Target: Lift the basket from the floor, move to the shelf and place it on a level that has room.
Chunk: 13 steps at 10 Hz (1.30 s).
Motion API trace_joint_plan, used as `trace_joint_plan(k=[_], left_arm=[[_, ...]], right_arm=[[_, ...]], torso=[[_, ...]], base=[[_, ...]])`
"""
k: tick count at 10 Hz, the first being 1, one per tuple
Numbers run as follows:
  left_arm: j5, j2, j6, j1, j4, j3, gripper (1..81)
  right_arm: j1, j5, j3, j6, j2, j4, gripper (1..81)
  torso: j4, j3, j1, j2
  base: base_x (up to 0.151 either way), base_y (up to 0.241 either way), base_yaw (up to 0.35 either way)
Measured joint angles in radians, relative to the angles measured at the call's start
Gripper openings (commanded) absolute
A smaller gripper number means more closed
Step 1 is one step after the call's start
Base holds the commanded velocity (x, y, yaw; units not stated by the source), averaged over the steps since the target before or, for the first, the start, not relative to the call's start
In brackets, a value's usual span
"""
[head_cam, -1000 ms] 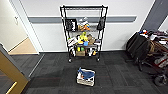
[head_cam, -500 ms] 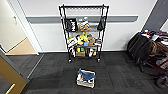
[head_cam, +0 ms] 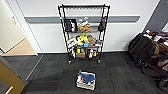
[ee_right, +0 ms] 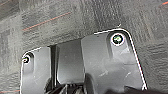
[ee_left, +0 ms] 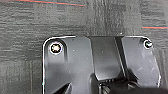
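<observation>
We see a white wall with a grey band running across it, an open doorway onto a tan wooden floor, and a dark bag slumped on a red-framed cart near a wheel.

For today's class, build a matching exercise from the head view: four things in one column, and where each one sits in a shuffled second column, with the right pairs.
Things
1. cream woven basket
2. tall black wire shelf
3. dark grey carpet floor
4. tan wooden floor

Places
A. beyond the doorway
B. against the white wall
C. on the carpet before the rack
D. under the basket

Pairs: 1-C, 2-B, 3-D, 4-A
</observation>
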Motion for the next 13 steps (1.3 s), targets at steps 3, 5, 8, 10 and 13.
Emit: trace_joint_plan(k=[3,5,8,10,13], left_arm=[[-0.003,0.000,0.000,-0.001,0.000,0.001,81.1],[-0.003,0.000,0.000,-0.001,0.000,0.001,81.1],[-0.004,-0.001,0.000,-0.001,0.000,0.001,81.1],[-0.002,-0.001,0.000,0.002,-0.001,0.001,81.1],[-0.002,0.000,0.000,-0.013,-0.001,0.001,81.1]], right_arm=[[0.004,0.004,0.001,0.000,-0.001,0.000,81.1],[0.004,0.004,0.001,0.000,0.000,0.000,81.1],[0.003,0.004,0.001,0.000,-0.001,0.001,81.1],[0.001,0.004,0.001,0.000,-0.001,0.001,81.1],[0.012,0.002,0.002,0.000,0.000,0.001,81.1]], torso=[[0.000,0.000,0.001,0.000],[0.000,0.000,0.001,0.000],[0.000,0.000,0.001,0.000],[0.000,0.000,0.000,0.000],[0.000,0.000,0.000,0.000]], base=[[0.108,0.000,0.000],[0.115,0.000,0.000],[0.118,0.000,0.000],[0.124,0.000,0.000],[0.125,0.000,0.000]])
